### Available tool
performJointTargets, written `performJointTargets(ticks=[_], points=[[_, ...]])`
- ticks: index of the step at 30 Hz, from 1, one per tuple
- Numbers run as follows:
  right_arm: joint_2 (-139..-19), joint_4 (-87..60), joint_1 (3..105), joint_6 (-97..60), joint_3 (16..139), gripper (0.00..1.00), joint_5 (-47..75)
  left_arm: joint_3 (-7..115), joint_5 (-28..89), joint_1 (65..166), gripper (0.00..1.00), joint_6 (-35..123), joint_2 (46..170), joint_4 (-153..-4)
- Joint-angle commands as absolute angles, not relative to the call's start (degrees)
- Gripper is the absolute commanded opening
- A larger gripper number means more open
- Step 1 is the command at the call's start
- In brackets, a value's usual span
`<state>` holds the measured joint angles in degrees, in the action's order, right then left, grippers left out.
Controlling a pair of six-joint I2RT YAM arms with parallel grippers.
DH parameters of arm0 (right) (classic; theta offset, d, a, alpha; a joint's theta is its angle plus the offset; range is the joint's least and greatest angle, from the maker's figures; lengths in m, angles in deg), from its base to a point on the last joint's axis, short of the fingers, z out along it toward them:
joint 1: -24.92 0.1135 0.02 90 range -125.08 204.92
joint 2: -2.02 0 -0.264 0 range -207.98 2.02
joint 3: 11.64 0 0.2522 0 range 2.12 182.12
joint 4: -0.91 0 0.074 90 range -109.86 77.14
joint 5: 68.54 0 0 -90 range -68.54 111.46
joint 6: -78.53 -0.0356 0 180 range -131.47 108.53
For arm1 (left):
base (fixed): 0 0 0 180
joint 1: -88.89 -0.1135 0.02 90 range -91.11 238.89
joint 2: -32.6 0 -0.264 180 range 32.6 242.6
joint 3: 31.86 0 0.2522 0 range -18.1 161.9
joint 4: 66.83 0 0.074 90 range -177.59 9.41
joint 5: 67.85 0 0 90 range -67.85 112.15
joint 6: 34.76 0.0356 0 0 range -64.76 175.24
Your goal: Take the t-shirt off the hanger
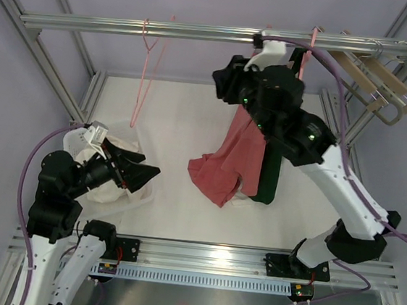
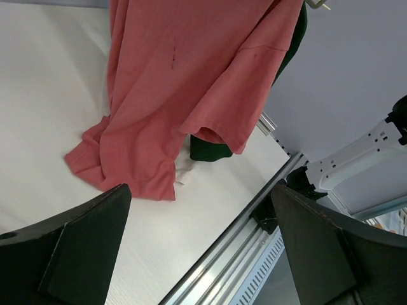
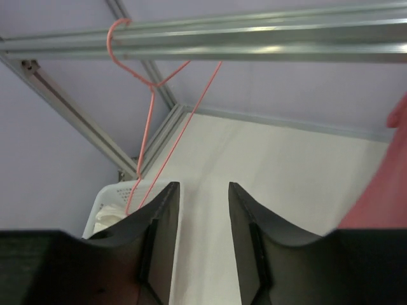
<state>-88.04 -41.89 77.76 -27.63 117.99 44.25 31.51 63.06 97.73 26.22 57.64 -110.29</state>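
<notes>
A salmon-red t-shirt hangs from a pink hanger on the top rail. Its lower part lies bunched on the white table. It also shows in the left wrist view, and its edge shows in the right wrist view. My right gripper is partly open and empty, high up just left of the shirt's top and pointing left. My left gripper is wide open and empty, low at the left and facing the shirt.
A dark green garment hangs behind the shirt. An empty pink hanger hangs on the rail at the left. Wooden hangers hang at the far right. A white basket with white cloth sits under my left gripper.
</notes>
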Motion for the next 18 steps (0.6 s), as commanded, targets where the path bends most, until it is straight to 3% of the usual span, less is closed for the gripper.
performJointTargets(ticks=[1, 6, 9, 13, 18], points=[[-83.2, -52.3, 75.3, -23.7, 119.3, 0.41, 52.7, 34.6, 65.7, 98.0, 0.99, 25.2, 59.0, -107.3], [-81.8, -61.2, 68.9, -22.6, 123.8, 0.38, 52.7, 33.8, 61.5, 100.9, 0.99, 26.3, 62.4, -107.2], [-85.3, -65.2, 63.8, -22.4, 128.0, 0.4, 48.4, 34.0, 52.1, 109.4, 0.99, 27.1, 63.9, -107.3], [-88.1, -65.9, 60.8, -21.8, 130.9, 0.44, 44.5, 34.6, 37.4, 128.6, 0.99, 28.5, 66.3, -107.3], [-91.0, -67.6, 57.8, -21.6, 132.9, 0.45, 43.4, 33.7, 20.4, 142.7, 0.99, 29.6, 69.9, -107.2]])
